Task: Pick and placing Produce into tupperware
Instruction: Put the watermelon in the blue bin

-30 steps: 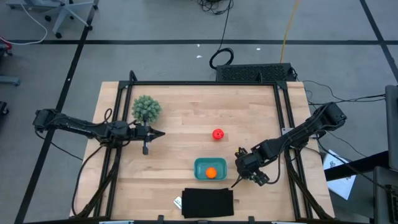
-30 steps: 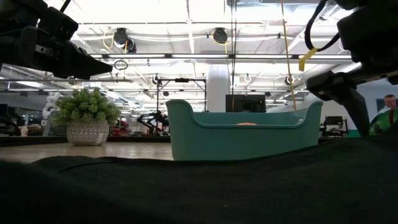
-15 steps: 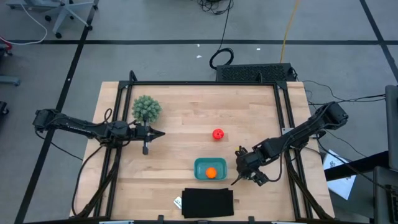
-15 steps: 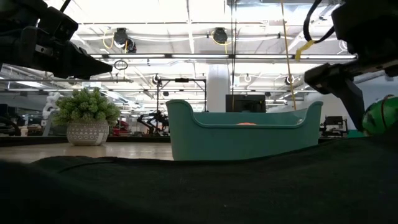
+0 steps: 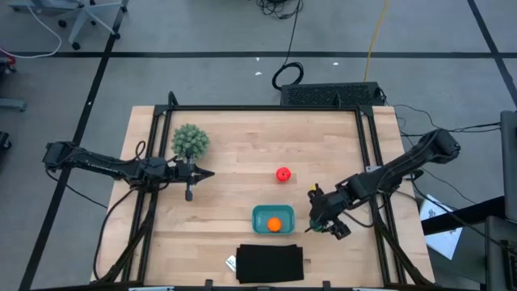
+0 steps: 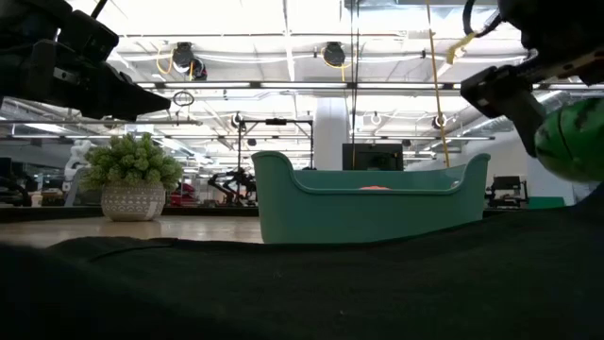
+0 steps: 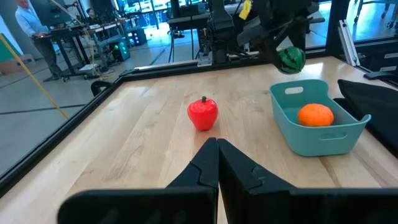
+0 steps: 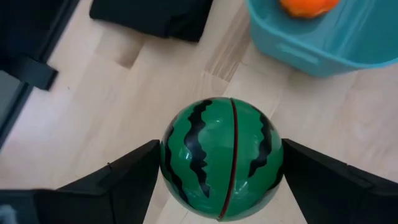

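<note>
- The left hand (image 5: 208, 174) hangs over the left part of the table (image 5: 242, 137), just nearer than a small potted plant (image 5: 191, 140). Its fingers are pressed together on nothing, so this arm looks parked.
- The red apple (image 5: 282, 174) lies alone on the bare wood near the middle of the table, a little beyond the tub's far rim and well clear of both hands. It appears to be the 1 piece nobody has gone for.
- The teal tupperware tub (image 5: 261, 214) sits toward the near edge, with a black flat cloth (image 5: 270, 263) just nearer than it. The orange (image 5: 275, 225) already rests inside.
- The right hand (image 5: 317, 223) is just right of the tub, fingers spread wide around the striped watermelon ball (image 8: 221, 155) and pinching it from both sides. From the table-level camera the ball hangs above the height of the tub's rim, so it is lifted clear of the table.
- Judged from this, 1 of 3 pieces is placed, and the step in hand is carrying the 2nd over.
- The next move calls for shifting the right hand left until the ball is over the tub's open space beside the orange, lowering it inside the walls, then spreading the fingers. Letting go while over the right rim could send the round ball rolling off.
</note>
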`<action>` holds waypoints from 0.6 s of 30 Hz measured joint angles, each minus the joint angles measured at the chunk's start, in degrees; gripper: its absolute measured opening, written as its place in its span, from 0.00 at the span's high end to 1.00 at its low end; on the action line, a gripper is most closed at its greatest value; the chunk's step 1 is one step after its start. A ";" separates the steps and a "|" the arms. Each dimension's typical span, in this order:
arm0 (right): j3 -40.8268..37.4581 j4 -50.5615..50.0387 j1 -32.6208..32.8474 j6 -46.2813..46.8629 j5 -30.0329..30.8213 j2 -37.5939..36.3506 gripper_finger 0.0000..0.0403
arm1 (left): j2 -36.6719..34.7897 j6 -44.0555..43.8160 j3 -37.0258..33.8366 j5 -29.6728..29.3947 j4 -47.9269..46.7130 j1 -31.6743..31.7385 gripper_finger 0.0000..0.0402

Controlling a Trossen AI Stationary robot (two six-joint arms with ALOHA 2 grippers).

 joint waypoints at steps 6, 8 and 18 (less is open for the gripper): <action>2.55 -2.16 -1.11 0.98 0.03 -2.33 0.21 | 0.02 0.00 0.00 0.00 0.00 0.02 1.00; 4.97 -4.55 -1.36 0.86 0.00 -2.29 0.21 | 0.00 0.00 0.00 0.00 0.00 0.01 1.00; 18.43 -17.70 -2.29 -1.42 3.00 -1.95 0.21 | 0.00 0.00 0.00 0.00 0.02 0.02 1.00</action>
